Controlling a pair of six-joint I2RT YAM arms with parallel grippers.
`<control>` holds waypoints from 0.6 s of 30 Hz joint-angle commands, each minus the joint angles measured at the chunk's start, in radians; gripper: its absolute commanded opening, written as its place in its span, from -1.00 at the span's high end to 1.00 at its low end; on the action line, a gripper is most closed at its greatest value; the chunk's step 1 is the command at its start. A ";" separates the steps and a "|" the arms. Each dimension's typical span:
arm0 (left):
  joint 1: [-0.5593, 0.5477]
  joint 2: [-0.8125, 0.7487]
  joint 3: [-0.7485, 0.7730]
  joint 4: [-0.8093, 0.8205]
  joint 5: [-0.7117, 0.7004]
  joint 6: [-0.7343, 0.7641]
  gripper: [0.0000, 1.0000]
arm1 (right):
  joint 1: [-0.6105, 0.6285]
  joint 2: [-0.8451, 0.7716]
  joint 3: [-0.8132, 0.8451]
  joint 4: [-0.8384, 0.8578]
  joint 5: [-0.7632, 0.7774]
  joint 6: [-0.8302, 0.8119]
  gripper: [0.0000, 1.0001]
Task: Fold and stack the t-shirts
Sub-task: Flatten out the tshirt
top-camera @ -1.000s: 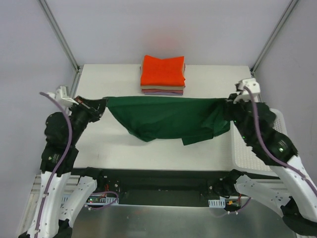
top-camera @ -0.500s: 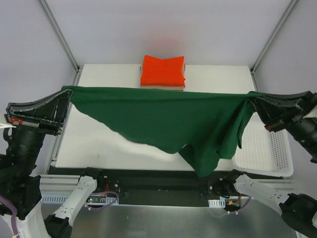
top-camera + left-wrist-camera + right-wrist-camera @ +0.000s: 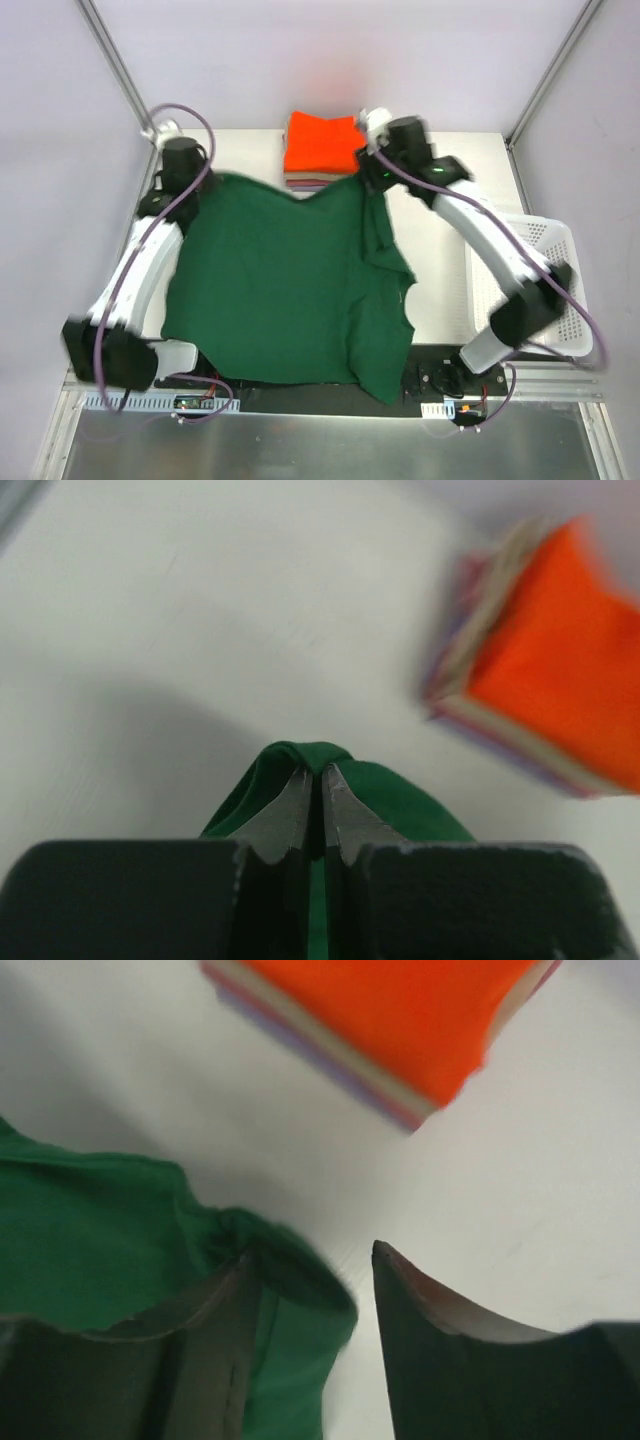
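The dark green t-shirt lies spread over the table, its near hem hanging over the front edge. My left gripper holds its far left corner; in the left wrist view the gripper is shut on a pinch of green cloth. My right gripper is at the far right corner. Its wrist view shows the gripper open, with green cloth bunched loose against the left finger. A folded stack topped by the orange t-shirt sits just behind, with tan and lilac edges below it.
A white mesh basket stands at the table's right edge. The folded stack lies close behind and to the left of the right gripper and to the right of the left one. Grey walls and metal posts ring the table.
Both arms swung from holding the green shirt stretched in the air to the far side, laying it flat on the table. The right gripper opened and let its corner go.
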 commanded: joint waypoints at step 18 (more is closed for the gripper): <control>0.078 0.416 -0.220 -0.038 -0.063 -0.068 1.00 | -0.117 0.164 -0.460 0.166 0.164 0.441 -0.96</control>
